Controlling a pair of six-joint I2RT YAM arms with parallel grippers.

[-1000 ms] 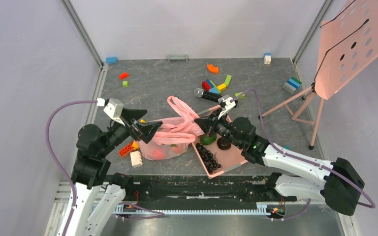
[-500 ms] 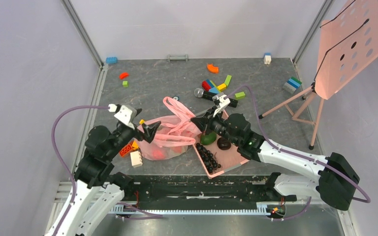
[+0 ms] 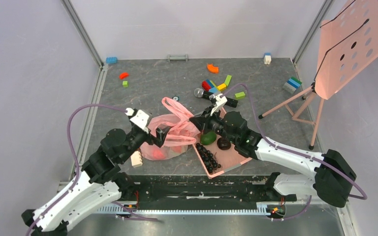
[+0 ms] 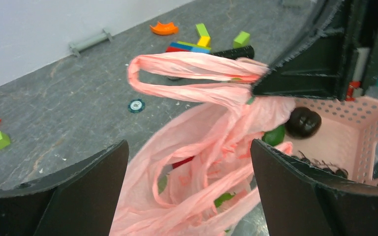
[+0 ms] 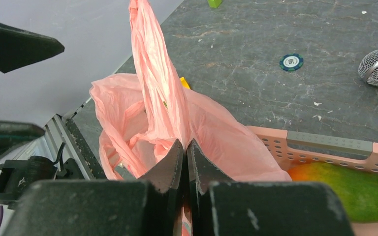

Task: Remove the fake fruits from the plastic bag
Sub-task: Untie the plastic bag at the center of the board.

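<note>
Right wrist view: a handle of the thin, crinkly translucent pink plastic bag [image 5: 160, 105] is pinched in the clenched right gripper [image 5: 186, 142]. The left gripper [image 4: 188, 145] is spread wide over the crumpled mouth, and the fake fruits [image 3: 158, 153] are left inside. Loose film could be snagged instead of fruit, or the handle torn. The rigid pink slotted basket [image 5: 327, 143], set just beside, crowds the reach.

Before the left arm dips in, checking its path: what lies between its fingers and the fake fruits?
Crumpled folds of the plastic bag, seen in the left wrist view.
</note>
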